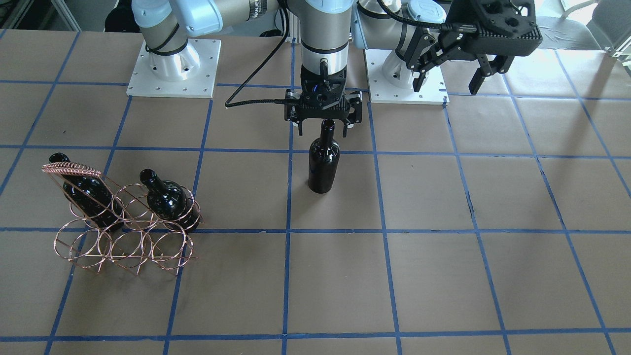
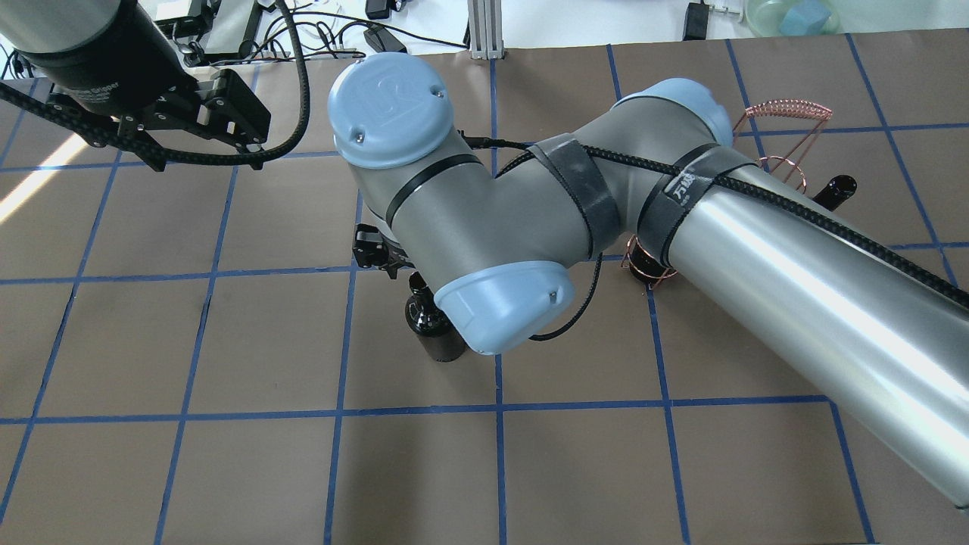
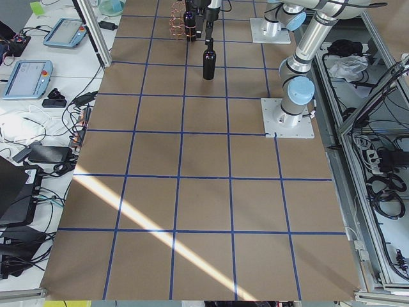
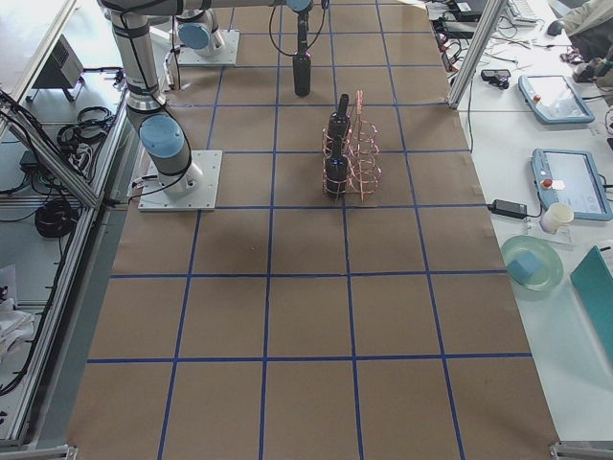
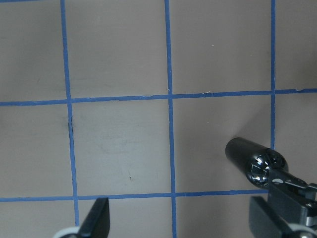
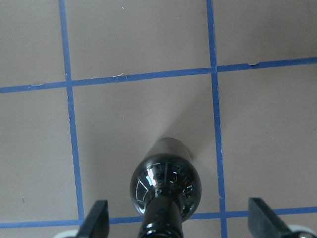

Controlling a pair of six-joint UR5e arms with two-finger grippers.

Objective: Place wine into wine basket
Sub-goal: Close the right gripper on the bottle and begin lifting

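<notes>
The wine (image 1: 324, 162) stands upright on the surface (image 1: 443, 246), well apart from the wine basket (image 1: 69, 169). The right gripper (image 1: 323, 128) straddles its neck, spread wide. Closing off-centre could topple it. The left gripper (image 1: 447, 86), farther from the wine basket, hangs spread and empty.

Dark glass, copper wire
Glossy black wine (image 1: 324, 165); rose-gold wine basket (image 1: 129, 228); brown table (image 1: 443, 276) crossed by a blue grid.
</notes>
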